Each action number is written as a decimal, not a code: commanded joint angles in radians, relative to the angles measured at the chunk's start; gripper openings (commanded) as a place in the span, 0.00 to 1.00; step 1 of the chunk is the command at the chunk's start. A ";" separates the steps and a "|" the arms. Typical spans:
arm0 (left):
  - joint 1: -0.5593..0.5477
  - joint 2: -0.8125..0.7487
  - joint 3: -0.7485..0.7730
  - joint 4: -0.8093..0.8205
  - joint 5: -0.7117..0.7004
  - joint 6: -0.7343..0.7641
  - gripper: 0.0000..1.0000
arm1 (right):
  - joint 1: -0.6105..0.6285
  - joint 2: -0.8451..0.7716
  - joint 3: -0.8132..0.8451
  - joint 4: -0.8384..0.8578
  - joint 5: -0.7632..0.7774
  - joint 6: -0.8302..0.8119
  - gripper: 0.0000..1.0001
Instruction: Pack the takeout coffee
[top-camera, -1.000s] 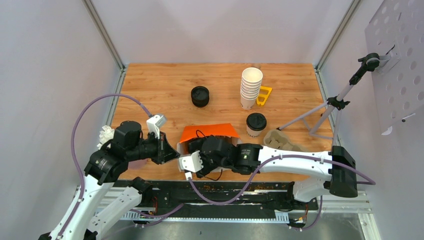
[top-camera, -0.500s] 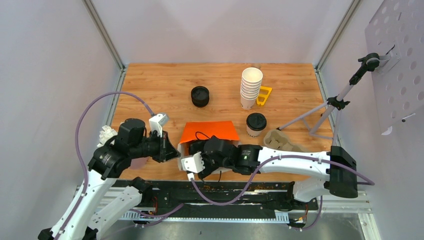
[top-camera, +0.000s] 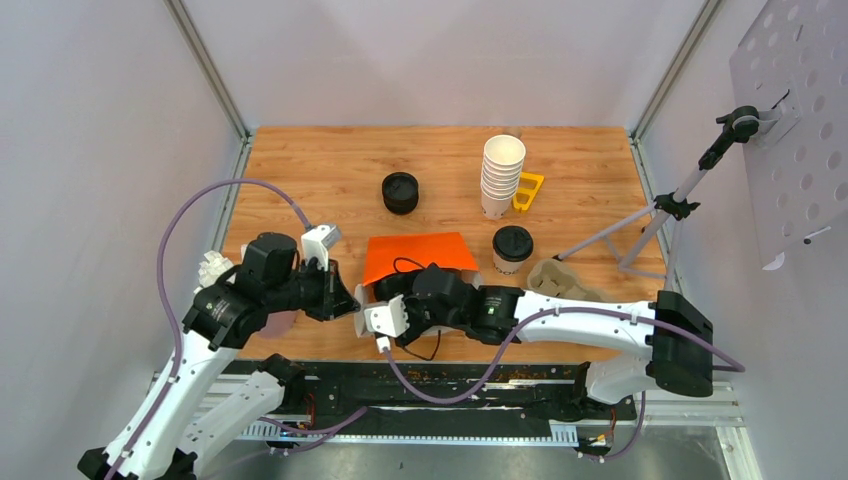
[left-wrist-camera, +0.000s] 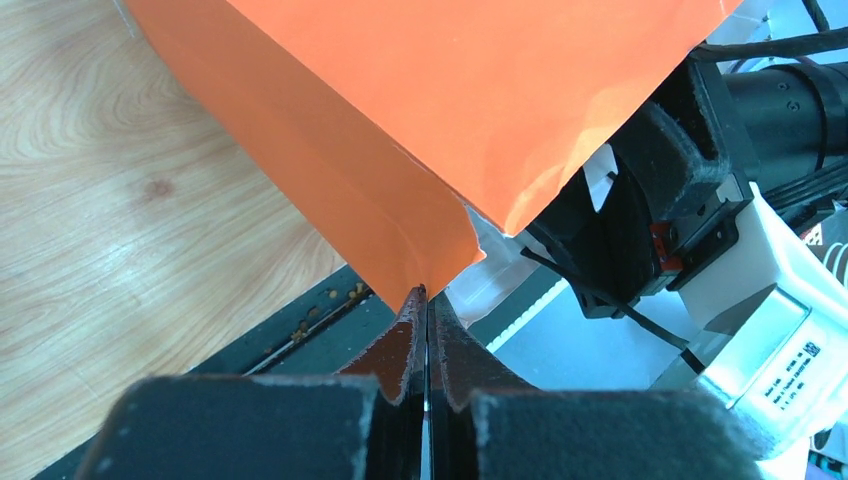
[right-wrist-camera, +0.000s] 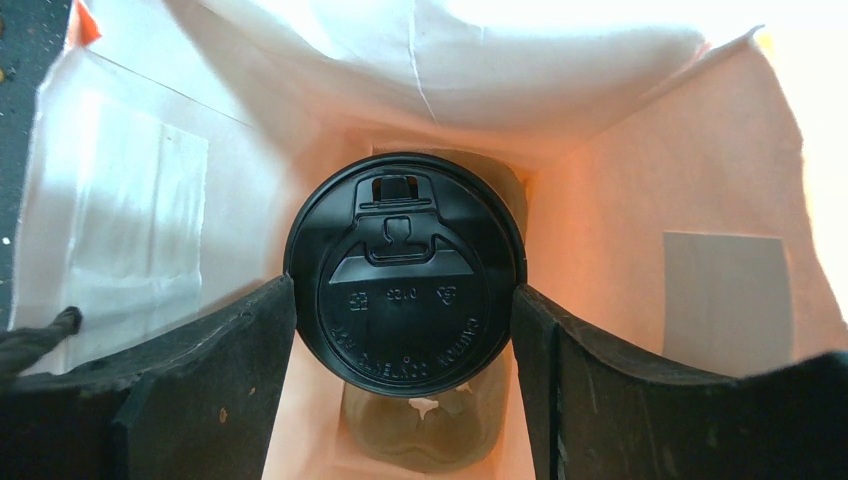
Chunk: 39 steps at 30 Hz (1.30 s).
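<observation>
Top external: orange bag (top-camera: 418, 256) hides the lidded cup (right-wrist-camera: 405, 290) inside.

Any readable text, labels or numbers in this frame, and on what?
Nothing reads clearly.
Black lid inside the bag: raised lettering and symbols, too faint to read.
White housing in the left wrist view: small printed label, too small.
Cup on the table: dark print, too small.

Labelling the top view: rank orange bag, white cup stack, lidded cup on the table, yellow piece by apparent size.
1. orange bag, partly hidden
2. white cup stack
3. lidded cup
4. yellow piece
</observation>
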 joint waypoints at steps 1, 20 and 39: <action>0.003 0.015 0.050 0.012 -0.013 0.004 0.00 | -0.027 0.008 -0.004 0.079 -0.042 -0.048 0.57; 0.003 0.060 0.087 0.001 -0.058 0.002 0.00 | -0.078 0.031 0.010 0.106 -0.170 -0.104 0.57; 0.004 0.081 0.117 -0.032 -0.097 0.033 0.00 | -0.146 -0.034 -0.040 0.121 -0.165 -0.057 0.57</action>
